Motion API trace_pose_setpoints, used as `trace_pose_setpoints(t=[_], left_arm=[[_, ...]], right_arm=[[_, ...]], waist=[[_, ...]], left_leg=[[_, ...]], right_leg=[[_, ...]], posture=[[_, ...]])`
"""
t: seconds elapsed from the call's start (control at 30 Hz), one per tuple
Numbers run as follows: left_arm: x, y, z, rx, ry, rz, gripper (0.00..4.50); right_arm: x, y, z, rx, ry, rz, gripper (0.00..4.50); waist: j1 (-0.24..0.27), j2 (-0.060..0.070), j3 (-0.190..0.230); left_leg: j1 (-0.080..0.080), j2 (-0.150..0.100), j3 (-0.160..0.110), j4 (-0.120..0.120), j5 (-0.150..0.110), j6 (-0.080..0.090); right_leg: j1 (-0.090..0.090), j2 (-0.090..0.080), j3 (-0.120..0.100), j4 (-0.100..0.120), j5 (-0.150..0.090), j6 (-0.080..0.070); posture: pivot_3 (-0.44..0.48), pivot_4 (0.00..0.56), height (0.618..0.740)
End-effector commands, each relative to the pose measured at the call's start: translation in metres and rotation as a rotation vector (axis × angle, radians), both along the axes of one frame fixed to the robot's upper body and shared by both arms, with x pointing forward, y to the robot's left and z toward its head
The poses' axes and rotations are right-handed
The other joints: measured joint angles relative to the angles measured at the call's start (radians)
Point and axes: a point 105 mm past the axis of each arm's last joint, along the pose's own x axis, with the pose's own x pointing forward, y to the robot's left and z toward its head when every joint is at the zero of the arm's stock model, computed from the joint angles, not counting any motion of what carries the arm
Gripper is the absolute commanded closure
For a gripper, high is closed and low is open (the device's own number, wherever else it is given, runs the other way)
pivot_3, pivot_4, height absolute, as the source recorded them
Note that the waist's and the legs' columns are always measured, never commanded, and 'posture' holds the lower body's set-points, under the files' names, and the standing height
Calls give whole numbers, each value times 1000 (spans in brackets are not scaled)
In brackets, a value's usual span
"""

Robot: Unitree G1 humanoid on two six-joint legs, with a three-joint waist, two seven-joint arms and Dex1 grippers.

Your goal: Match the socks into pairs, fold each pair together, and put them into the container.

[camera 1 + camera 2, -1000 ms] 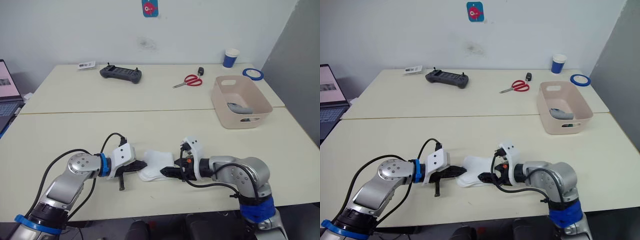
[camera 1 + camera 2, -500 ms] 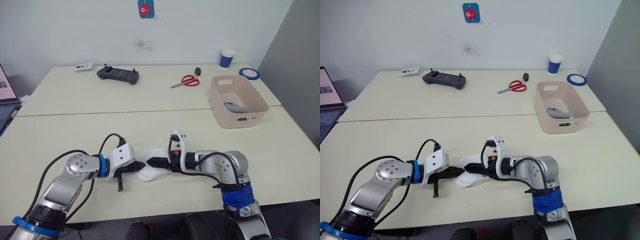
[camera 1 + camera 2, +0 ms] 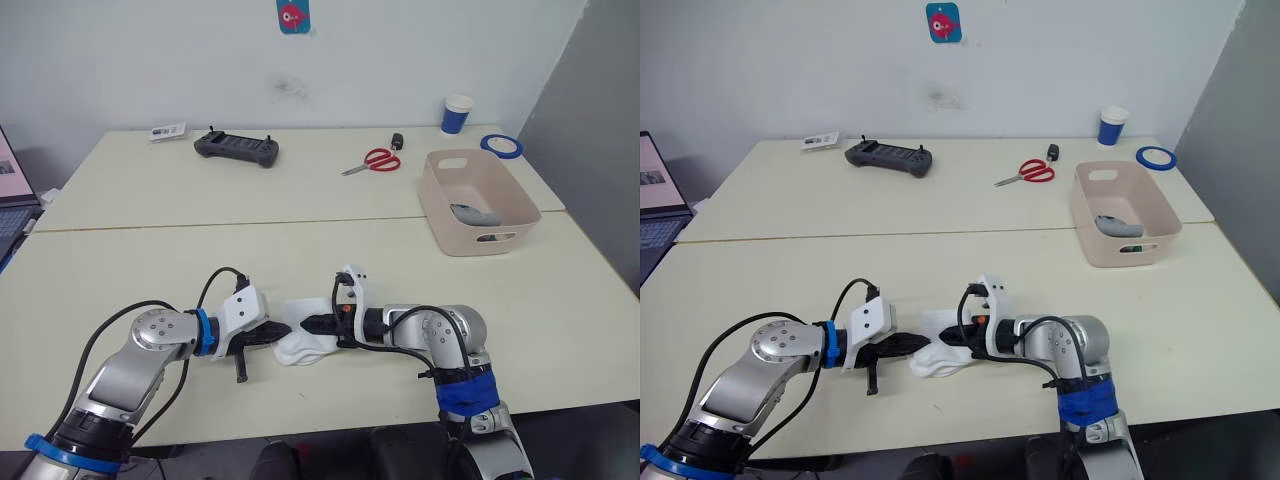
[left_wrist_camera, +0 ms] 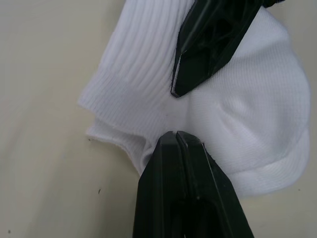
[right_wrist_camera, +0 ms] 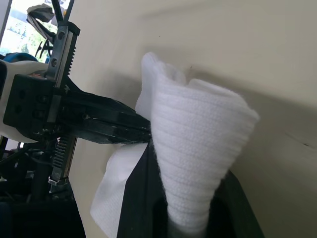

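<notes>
Two white socks (image 3: 303,343) lie stacked near the table's front edge, with one side bunched up. My right gripper (image 3: 312,325) is shut on a raised fold of the white socks (image 5: 198,148), the cloth standing up between its dark fingers (image 5: 141,198). From the other side my left gripper (image 3: 284,333) is shut, its tips (image 4: 176,139) pressed on the socks' edge (image 4: 133,104) just short of the right gripper. The pale pink container (image 3: 497,190) stands at the right with a grey sock (image 3: 476,213) inside.
Red scissors (image 3: 372,160), a black controller (image 3: 239,147), a small card (image 3: 168,131), a blue cup (image 3: 457,113) and a blue tape roll (image 3: 502,146) lie along the far table. A laptop (image 3: 8,185) sits at the left edge.
My right gripper has slid left over the white socks and closed on a fold, bunching them. The left gripper stays where it was, shut.
</notes>
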Motion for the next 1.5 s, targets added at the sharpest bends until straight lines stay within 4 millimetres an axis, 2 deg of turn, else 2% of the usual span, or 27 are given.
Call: trace_pose_setpoints(t=[0.03, 0.13, 0.17, 0.27, 0.37, 0.43, 0.57, 0.67, 0.73, 0.8, 0.87, 1.0, 1.07, 1.2, 1.27, 1.37, 1.5], left_arm=[[-1, 3, 4, -49, 36, 34, 4500], [2, 1, 16, -96, 35, 42, 4500], [4, -3, 26, -118, 19, 26, 4500], [11, -38, 80, -261, -59, -72, 3927], [15, -71, 115, -342, -114, -155, 2985], [17, -86, 128, -359, -122, -186, 2309], [32, -108, 142, -337, -165, -210, 992], [38, -118, 145, -328, -179, -230, 3], [41, -122, 144, -324, -179, -243, 0], [43, -125, 146, -329, -181, -250, 0], [40, -127, 151, -342, -177, -277, 0], [37, -131, 157, -349, -191, -302, 0], [37, -132, 159, -349, -199, -307, 0], [37, -134, 161, -353, -213, -304, 0], [36, -134, 160, -353, -217, -303, 0], [35, -136, 160, -356, -221, -298, 0], [35, -136, 161, -361, -232, -290, 0]], right_arm=[[-4, 0, 17, 56, -67, 10, 4454], [-8, -8, 21, 62, -91, 9, 4454], [-11, -14, 23, 63, -109, 9, 4454], [-21, -39, 29, 66, -155, -11, 4454], [-26, -54, 27, 64, -158, -72, 4454], [-29, -61, 24, 58, -156, -106, 4454], [-41, -77, 21, 37, -176, -193, 4454], [-45, -93, 28, 39, -233, -281, 4454], [-43, -109, 42, 46, -315, -356, 4454], [-40, -126, 66, 89, -433, -423, 4454], [-37, -146, 88, 55, -552, -448, 4454], [-8, -199, 131, -179, -775, -521, 4454], [9, -219, 148, -369, -890, -529, 4454], [44, -237, 178, -768, -1186, -423, 4454], [62, -241, 182, -987, -1328, -325, 4454], [85, -249, 176, -1269, -1492, -135, 4454], [112, -258, 161, -1527, -1578, 150, 4454]], waist=[[0, 0, 1], [1, 0, 1], [1, 0, 2], [26, -3, 7], [35, -3, 7], [31, -3, 7], [24, -3, 7], [23, -2, 8], [21, -2, 8], [24, -1, 8], [25, -1, 9], [26, 0, 11], [27, 1, 11], [25, 1, 12], [21, 1, 13], [23, 1, 13], [27, 3, 16]], left_leg=[[0, 0, 0, 0, 0, 0], [-1, 0, 0, 0, 0, 0], [-1, 0, 0, 0, 0, 0], [-4, -1, -2, 1, 0, 0], [-6, -2, -3, 3, 0, 0], [-6, -2, -2, 3, 0, 0], [-4, -2, -2, 2, 0, 0], [-4, -1, -3, 1, 0, 0], [-4, -1, -3, 1, 0, 0], [-4, -1, -2, 2, 0, 0], [-4, -2, -2, 2, 0, 0], [-4, -4, 1, 3, 0, 0], [-3, -4, 1, 2, 0, 0], [-3, -4, 1, 1, 0, 0], [-2, -4, 1, 1, 0, 0], [-2, -4, 2, 1, 0, 0], [-3, -4, 4, 2, 0, 0]], right_leg=[[0, 0, 0, 0, 0, 0], [-1, 0, 0, -1, 0, 0], [-1, 0, 0, -1, 0, 0], [-1, -1, -2, -1, -1, 1], [-1, -2, -4, -2, 0, 2], [-1, -2, -2, -2, 0, 3], [-1, 0, -1, -2, 0, 3], [-1, 1, -1, -2, 0, 3], [-1, 2, -1, -2, 0, 3], [-1, 1, 0, -2, 0, 3], [-1, 1, 0, -2, 0, 3], [0, -2, 1, -2, 0, 4], [0, -2, 1, -3, 1, 4], [-1, -1, 1, -3, 0, 4], [-1, -1, 2, -3, -1, 4], [-1, -1, 2, -3, -1, 5], [-1, -3, 3, -3, -2, 5]], posture=[[0, 150, 740], [0, 150, 740], [0, 150, 740], [0, 150, 740], [0, 150, 740], [0, 150, 740], [0, 150, 740], [0, 150, 740], [0, 150, 740], [0, 150, 740], [0, 150, 740], [0, 150, 740], [0, 150, 740], [0, 150, 740], [0, 150, 740], [0, 150, 740], [0, 150, 740]])
